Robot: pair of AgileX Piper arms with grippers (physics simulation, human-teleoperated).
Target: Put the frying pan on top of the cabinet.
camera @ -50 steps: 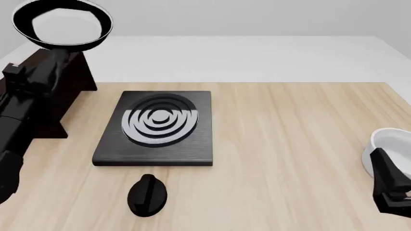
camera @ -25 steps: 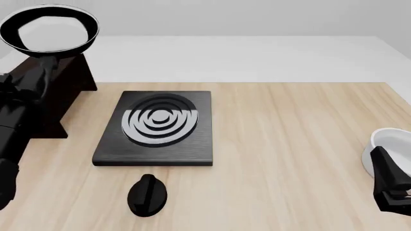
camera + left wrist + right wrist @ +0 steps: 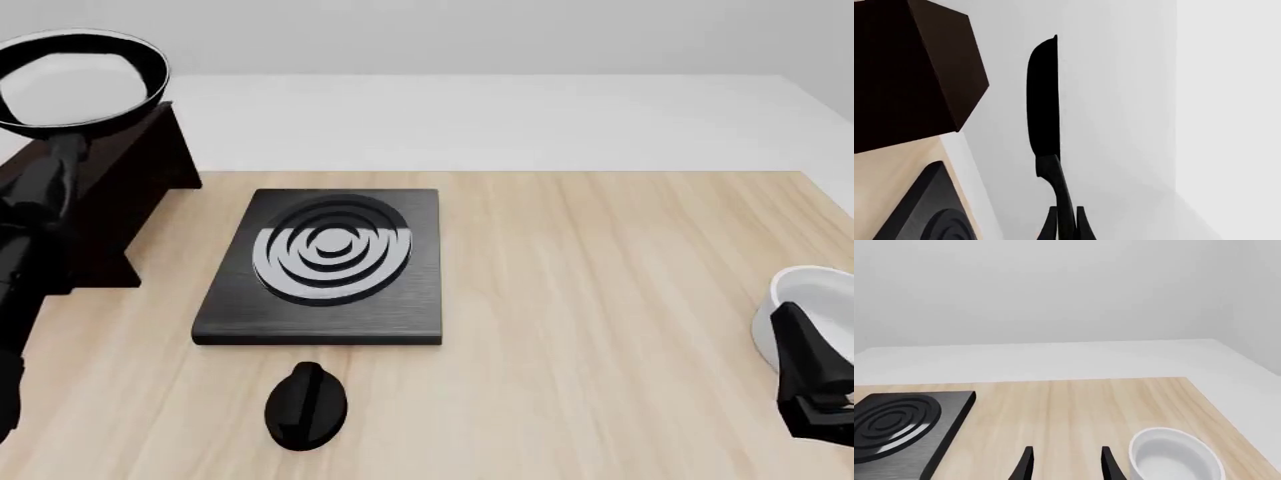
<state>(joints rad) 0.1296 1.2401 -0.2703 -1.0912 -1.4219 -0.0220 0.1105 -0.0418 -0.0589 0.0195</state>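
The frying pan (image 3: 74, 78), black with a pale shiny inside, is held in the air at the far left, above the dark brown cabinet (image 3: 140, 175). My left gripper (image 3: 51, 178) is shut on the pan's handle. In the left wrist view the pan (image 3: 1044, 105) shows edge-on, the handle (image 3: 1057, 185) runs between my fingers (image 3: 1049, 226), and there is a gap between the pan and the cabinet (image 3: 907, 75). My right gripper (image 3: 798, 340) is open and empty at the near right; its fingers (image 3: 1024, 465) stand apart.
A flat black stove plate (image 3: 327, 265) with grey rings lies mid-table, also in the right wrist view (image 3: 901, 425). A black knob-shaped dial (image 3: 307, 405) lies in front of it. A white bowl (image 3: 807, 295) sits beside my right gripper, also in the right wrist view (image 3: 1174, 457).
My left arm has carried the pan further left and a little lower, over the cabinet. The right arm has not moved.
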